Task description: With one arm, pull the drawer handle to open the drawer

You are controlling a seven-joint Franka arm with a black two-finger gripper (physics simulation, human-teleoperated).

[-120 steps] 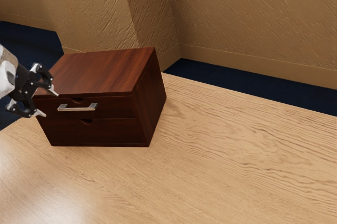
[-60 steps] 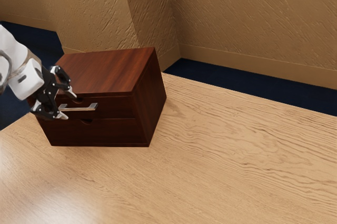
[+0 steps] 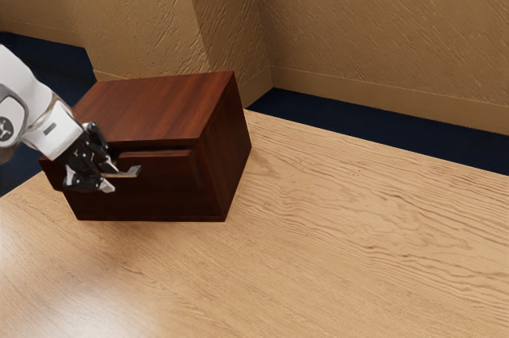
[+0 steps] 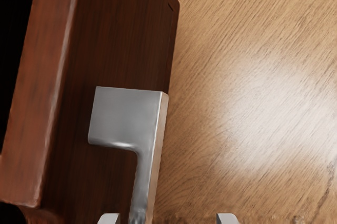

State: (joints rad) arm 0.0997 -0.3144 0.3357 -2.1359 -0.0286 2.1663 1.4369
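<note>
The cabinet (image 3: 167,107) sits on the surface (image 3: 334,242) toward the exterior view's left; its upper drawer (image 3: 163,165) juts forward, with the gripper (image 3: 99,176) at the handle (image 3: 129,171).

Lit softly and evenly; pale glare on the table (image 3: 56,282) below the gripper (image 3: 110,176); faint shadow along the cabinet (image 3: 159,107) base.

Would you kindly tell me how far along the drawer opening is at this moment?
Done: the hand is at the silver handle, and the front of the top drawer stands slightly out from the cabinet, with a dark gap above it. In hand: the pull on that handle. Left: most of the travel, since the drawer looks only a little open.
</note>
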